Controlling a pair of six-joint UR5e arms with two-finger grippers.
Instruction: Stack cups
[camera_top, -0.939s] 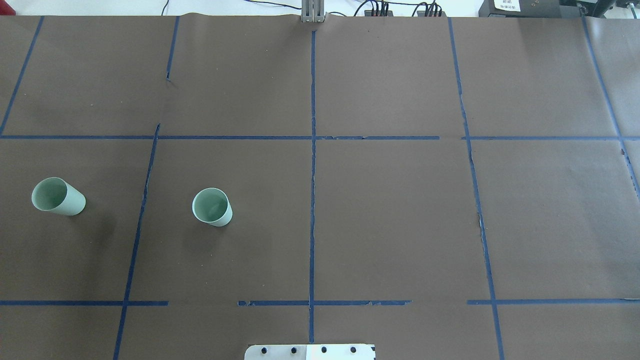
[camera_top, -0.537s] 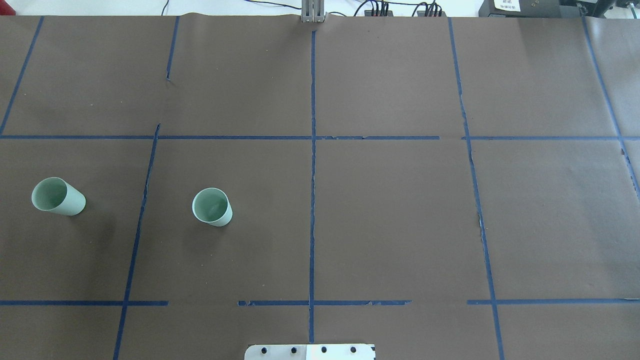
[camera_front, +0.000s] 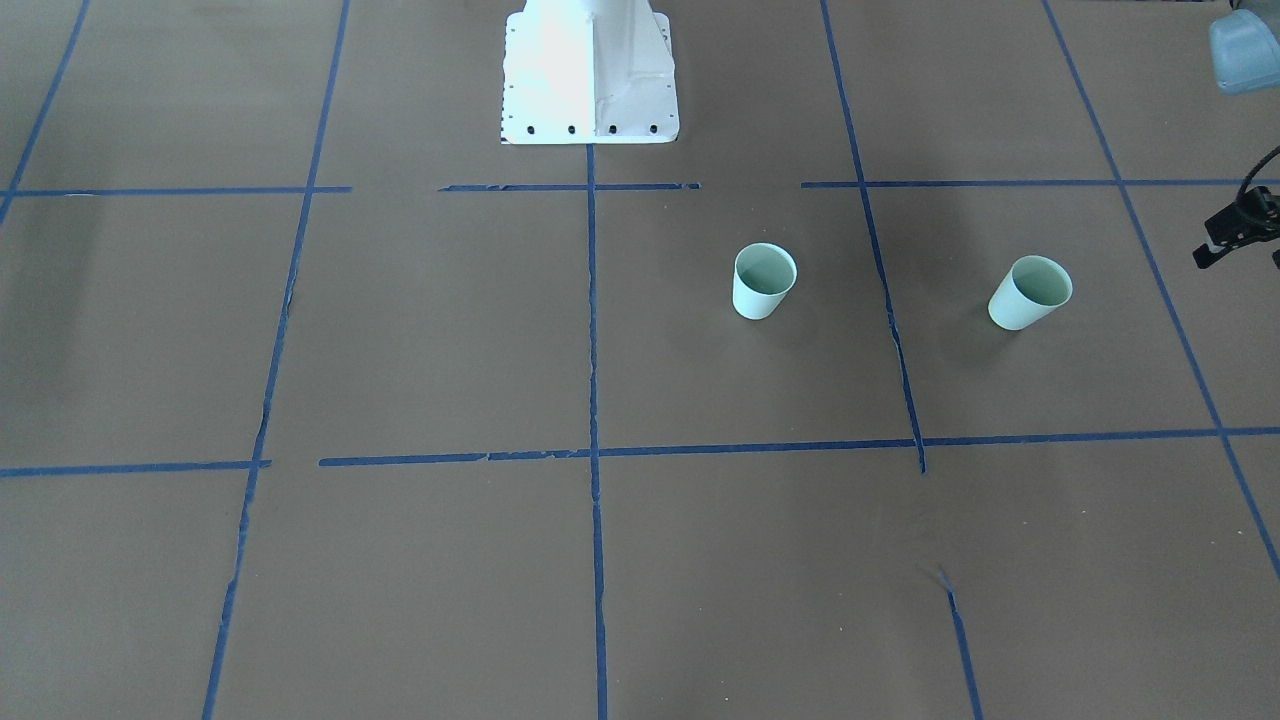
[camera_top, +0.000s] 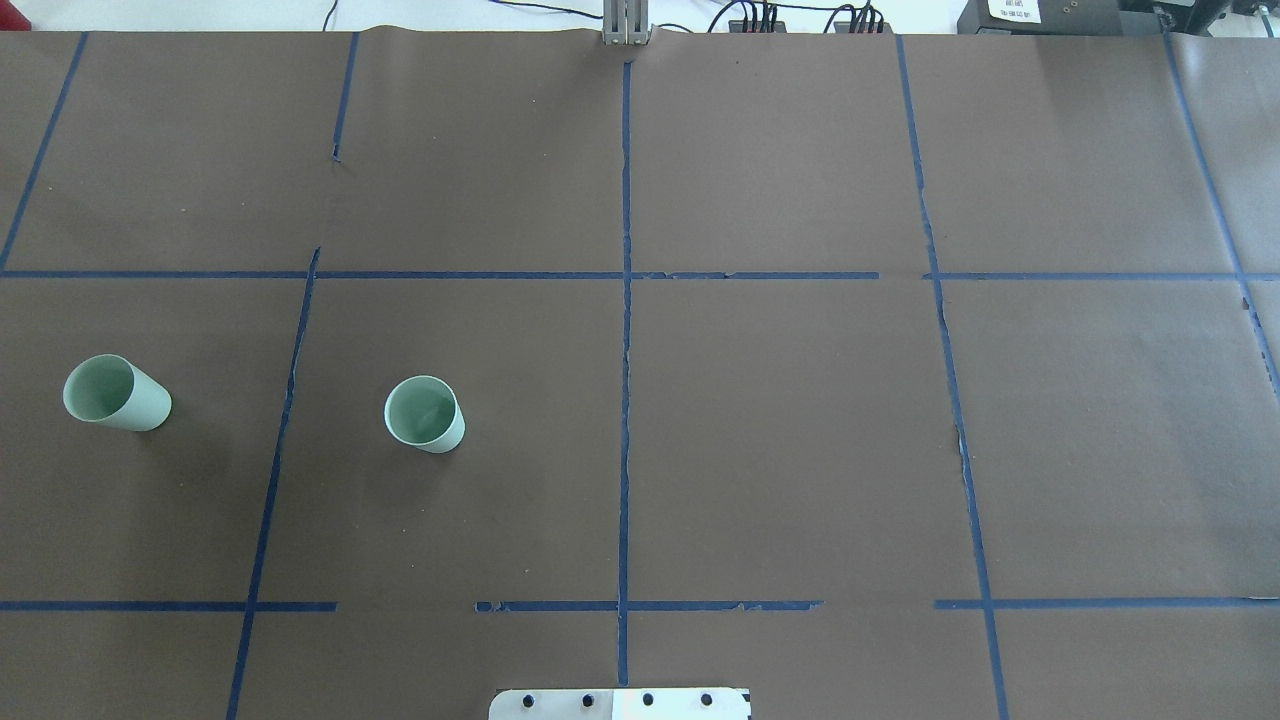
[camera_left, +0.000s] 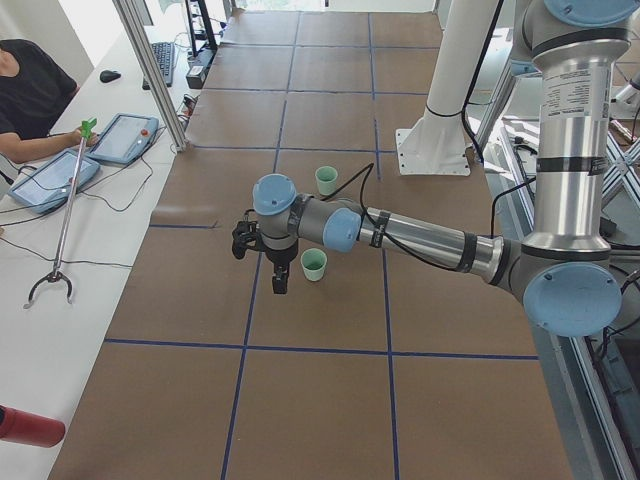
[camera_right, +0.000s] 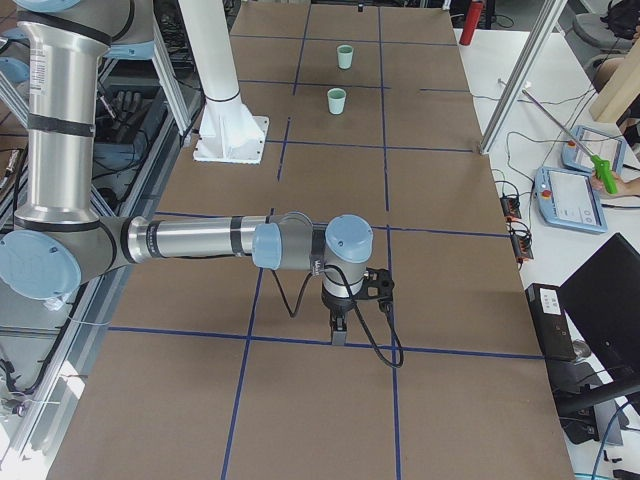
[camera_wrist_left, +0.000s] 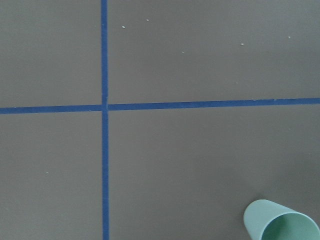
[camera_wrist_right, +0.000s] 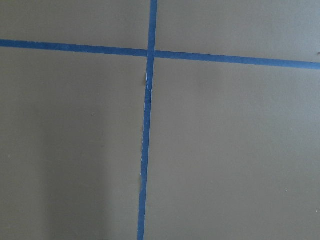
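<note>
Two pale mint-green cups stand upright and apart on the brown table, on my left side. The outer cup (camera_top: 115, 393) also shows in the front view (camera_front: 1030, 292) and the inner cup (camera_top: 425, 413) in the front view (camera_front: 765, 281). My left gripper (camera_left: 279, 278) hangs above the table close to the outer cup (camera_left: 314, 264); I cannot tell if it is open or shut. The left wrist view shows this cup's rim (camera_wrist_left: 282, 222) at the lower right, no fingers. My right gripper (camera_right: 339, 330) hangs far from the cups over a tape crossing; its state I cannot tell.
Blue tape lines (camera_top: 626, 330) divide the brown paper into squares. The white robot base (camera_front: 590, 80) stands at the near edge. Cables and boxes (camera_top: 800, 18) lie beyond the far edge. An operator (camera_left: 30, 95) with tablets sits beside the table.
</note>
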